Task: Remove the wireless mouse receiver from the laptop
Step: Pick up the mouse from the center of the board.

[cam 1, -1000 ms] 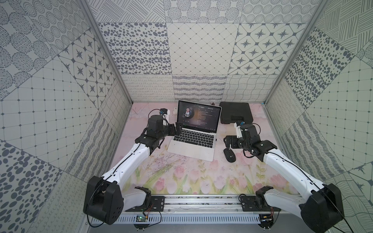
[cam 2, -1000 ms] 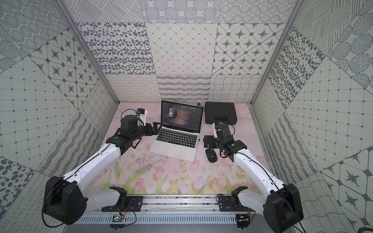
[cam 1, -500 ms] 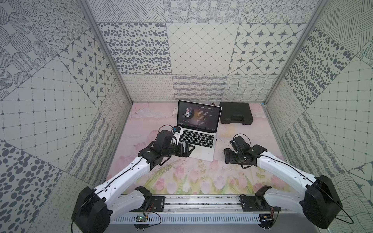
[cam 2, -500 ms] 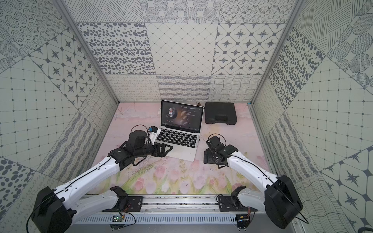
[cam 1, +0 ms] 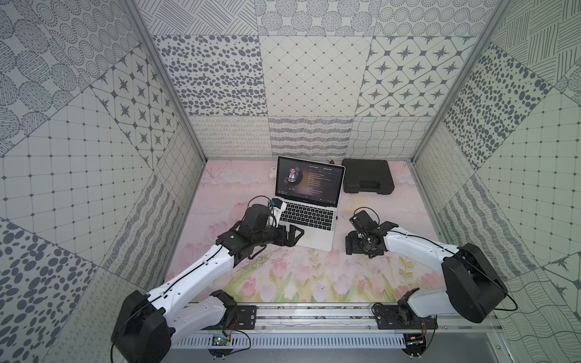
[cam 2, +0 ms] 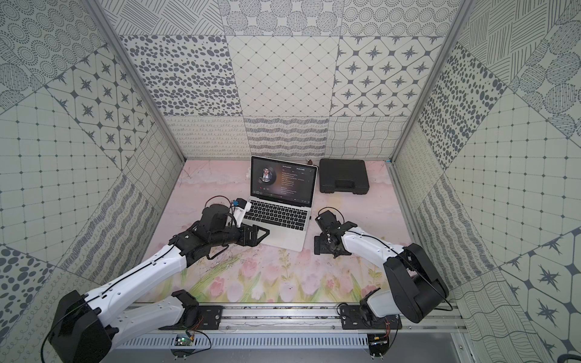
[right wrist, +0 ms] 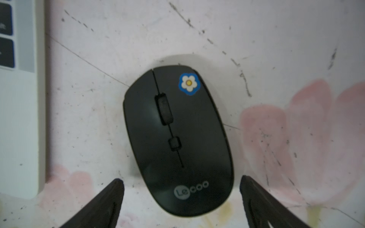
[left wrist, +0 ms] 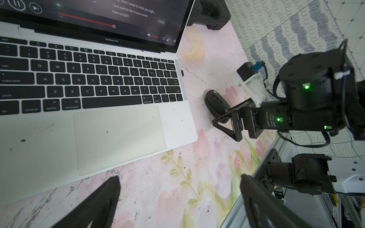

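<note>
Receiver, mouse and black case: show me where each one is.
wireless mouse receiver (left wrist: pixel 182 73), left wrist view, the exposed black stub.
mouse (right wrist: pixel 177 138), right wrist view, middle of its top shell.
black case (cam 1: pixel 367 176), in a top view, middle of its lid.

Laptop (left wrist: pixel 177 122) matt silver metal; mouse (right wrist: pixel 177 138) smooth black plastic.

1. The mouse (right wrist: pixel 177 138) is lying on the mat (cam 1: pixel 283 276), its rear end between the jaws of the right gripper (right wrist: pixel 180 178).
2. The laptop (left wrist: pixel 118 126) is lying beside the mouse, its front edge just ahead of the jaws of the left gripper (left wrist: pixel 179 177).
3. The wireless mouse receiver (left wrist: pixel 182 73) is sticking out of the laptop's mouse-facing side, ahead of those jaws.
4. The case (cam 1: pixel 367 176) is lying beyond the laptop, well apart from both pairs of jaws.
</note>
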